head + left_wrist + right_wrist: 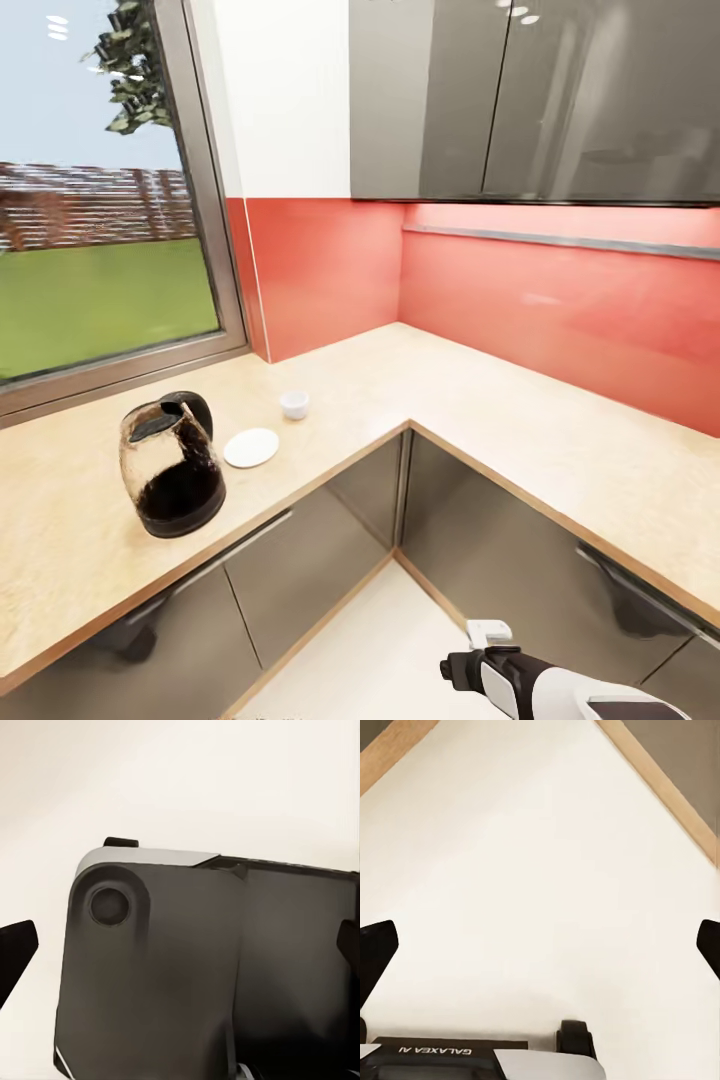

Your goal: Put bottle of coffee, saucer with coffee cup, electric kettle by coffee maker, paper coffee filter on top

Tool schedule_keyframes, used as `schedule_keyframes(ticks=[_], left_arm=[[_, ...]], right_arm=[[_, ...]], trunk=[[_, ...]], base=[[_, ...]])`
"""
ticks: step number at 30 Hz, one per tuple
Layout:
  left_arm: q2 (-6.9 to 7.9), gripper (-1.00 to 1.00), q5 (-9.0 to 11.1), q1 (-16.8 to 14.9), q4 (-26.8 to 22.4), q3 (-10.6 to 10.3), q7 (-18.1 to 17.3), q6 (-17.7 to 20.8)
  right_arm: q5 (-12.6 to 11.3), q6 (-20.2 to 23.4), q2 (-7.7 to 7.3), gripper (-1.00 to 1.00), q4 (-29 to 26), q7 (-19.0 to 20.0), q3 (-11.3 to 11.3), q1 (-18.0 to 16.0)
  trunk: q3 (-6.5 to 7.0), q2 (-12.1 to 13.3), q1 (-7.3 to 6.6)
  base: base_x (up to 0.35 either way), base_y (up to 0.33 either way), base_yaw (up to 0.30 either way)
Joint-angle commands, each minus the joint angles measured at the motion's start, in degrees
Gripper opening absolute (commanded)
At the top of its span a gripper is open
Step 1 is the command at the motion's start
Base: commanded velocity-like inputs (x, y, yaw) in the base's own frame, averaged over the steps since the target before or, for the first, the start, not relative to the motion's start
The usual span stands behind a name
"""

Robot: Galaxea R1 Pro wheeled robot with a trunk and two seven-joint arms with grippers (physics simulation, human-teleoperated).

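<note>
**Corner counter with kettle, saucer and cup; right arm low at the lower right**

In the head view, the kettle (172,466) is seen at the left of the frame, standing upright on the countertop (480,400) near its front edge. The saucer (251,447) lies just beside it, toward the centre, and the cup (294,404) is set a little further back, apart from the saucer and not on it. All three lie up and to the left of the right arm (560,685), which is held low over the floor (380,650) at the lower right. The right gripper (540,945) is shown with its dark fingertips (375,952) spread wide and nothing between them; the left gripper (180,945) is likewise spread and empty. The kettle's side is judged nearer the left arm.
</note>
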Motion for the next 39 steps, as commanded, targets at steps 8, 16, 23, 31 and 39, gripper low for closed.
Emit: schedule_keyframes(ticks=[8, 16, 23, 31, 39], left_arm=[[-0.04, 1.00, 0.2, 0.0, 0.0, 0.3, 0.0, -0.1], [-0.04, 1.00, 0.2, 0.0, 0.0, 0.3, 0.0, -0.1], [-0.04, 1.00, 0.2, 0.0, 0.0, 0.3, 0.0, -0.2], [-0.09, 1.00, 0.2, 0.0, 0.0, 0.3, 0.0, -0.2], [-0.08, 1.00, 0.2, 0.0, 0.0, 0.3, 0.0, -0.2]], right_arm=[[0.0, 0.1, 0.04, 1.00, 0.1, 0.0, -0.1, -0.1], [0.0, 0.1, 0.00, 1.00, 0.1, 0.0, -0.1, -0.1], [0.0, 0.1, 0.02, 1.00, 0.1, 0.0, -0.1, -0.1], [0.0, 0.1, 0.03, 1.00, 0.1, 0.0, -0.1, -0.1], [0.0, 0.1, 0.02, 1.00, 0.1, 0.0, -0.1, -0.1]], trunk=[[0.37, 0.0, 0.01], [0.89, 0.0, 0.01], [1.34, 0.0, 0.01], [1.85, 0.0, 0.01], [2.37, 0.0, 0.01]], base=[[0.000, -0.323, 0.262], [0.000, -0.323, 0.239], [0.000, -0.323, 0.237], [0.000, -0.246, 0.237], [0.000, -0.013, 0.237]])
